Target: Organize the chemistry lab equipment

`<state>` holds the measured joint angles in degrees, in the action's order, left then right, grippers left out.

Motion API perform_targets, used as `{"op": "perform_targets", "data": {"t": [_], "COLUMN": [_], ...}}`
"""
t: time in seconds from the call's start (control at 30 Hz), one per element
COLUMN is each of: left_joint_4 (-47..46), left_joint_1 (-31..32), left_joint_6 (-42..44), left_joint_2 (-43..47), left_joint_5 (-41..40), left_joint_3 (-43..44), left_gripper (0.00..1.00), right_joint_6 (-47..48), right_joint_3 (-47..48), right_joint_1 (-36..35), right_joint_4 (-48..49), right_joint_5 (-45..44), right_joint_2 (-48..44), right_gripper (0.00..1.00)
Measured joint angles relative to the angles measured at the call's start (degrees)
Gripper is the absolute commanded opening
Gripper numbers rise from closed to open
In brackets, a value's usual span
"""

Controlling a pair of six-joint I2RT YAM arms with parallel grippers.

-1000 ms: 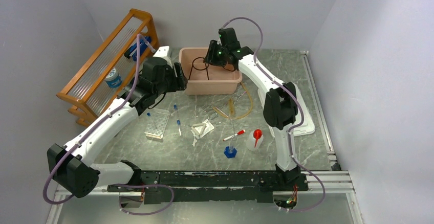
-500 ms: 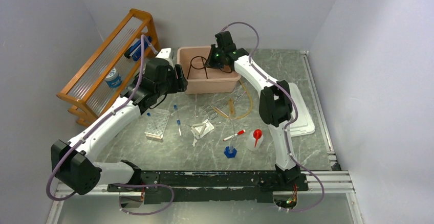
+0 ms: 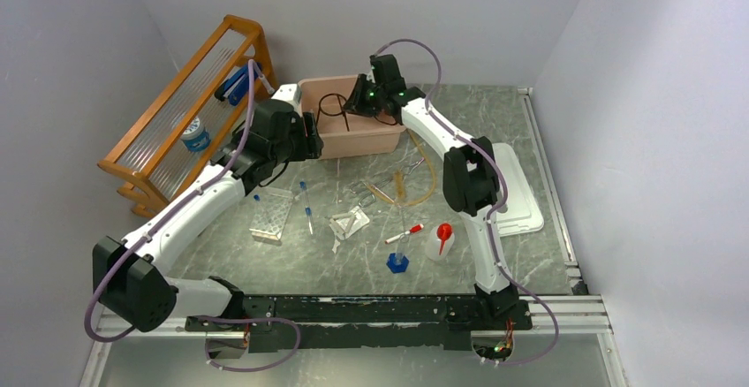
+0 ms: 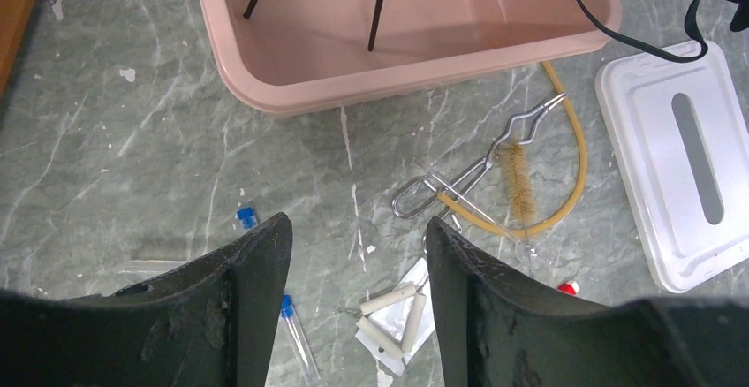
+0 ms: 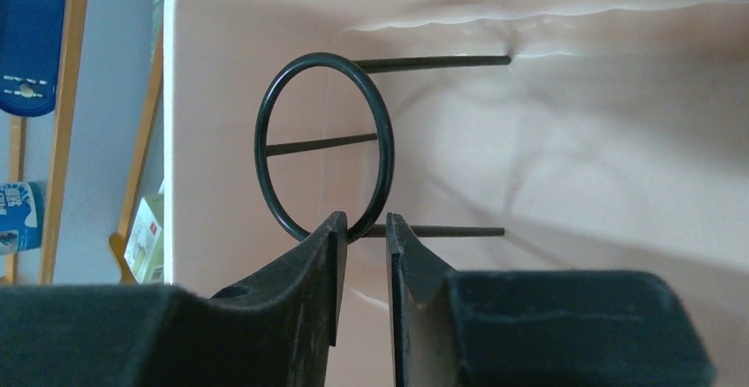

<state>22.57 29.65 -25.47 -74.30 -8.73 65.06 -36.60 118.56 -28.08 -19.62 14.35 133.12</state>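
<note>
Inside the pink plastic tub [image 3: 353, 144], my right gripper [image 5: 365, 220] is slightly open at the black wire ring [image 5: 322, 56]. Stowing it looks nearly done.

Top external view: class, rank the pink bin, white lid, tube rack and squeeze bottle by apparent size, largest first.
1. pink bin
2. white lid, partly hidden
3. tube rack
4. squeeze bottle
</note>
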Motion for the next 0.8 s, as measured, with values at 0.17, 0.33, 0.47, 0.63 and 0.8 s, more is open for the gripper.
{"op": "perform_targets", "data": {"t": [0.17, 0.33, 0.47, 0.63, 0.8], "left_joint_4": [0.0, 0.0, 0.0, 0.0, -0.1], "left_joint_1": [-0.5, -1.2, -1.4, -1.4, -1.4], "left_joint_6": [0.2, 0.2, 0.5, 2.0, 3.8], "left_joint_2": [-0.5, -0.7, -0.6, 0.0, 3.2], "left_joint_5": [0.0, 0.2, 1.4, 4.4, 7.4], "left_joint_3": [0.0, 0.0, 0.1, 0.1, 0.0], "left_gripper": [0.64, 0.66, 0.71, 0.80, 0.87], "right_joint_6": [1.6, 2.2, 3.1, 5.8, 8.7], "right_joint_3": [-0.1, -0.1, -0.9, -10.1, -22.6], "right_joint_1": [-0.1, 0.2, 0.9, 1.3, 1.2], "right_joint_4": [0.0, -1.4, -2.7, -4.3, -8.0], "right_joint_5": [0.9, 0.5, -0.3, -4.2, -12.4], "right_joint_2": [0.0, -0.4, -3.7, -17.3, -35.3], "right_gripper": [0.48, 0.54, 0.57, 0.62, 0.74]}}
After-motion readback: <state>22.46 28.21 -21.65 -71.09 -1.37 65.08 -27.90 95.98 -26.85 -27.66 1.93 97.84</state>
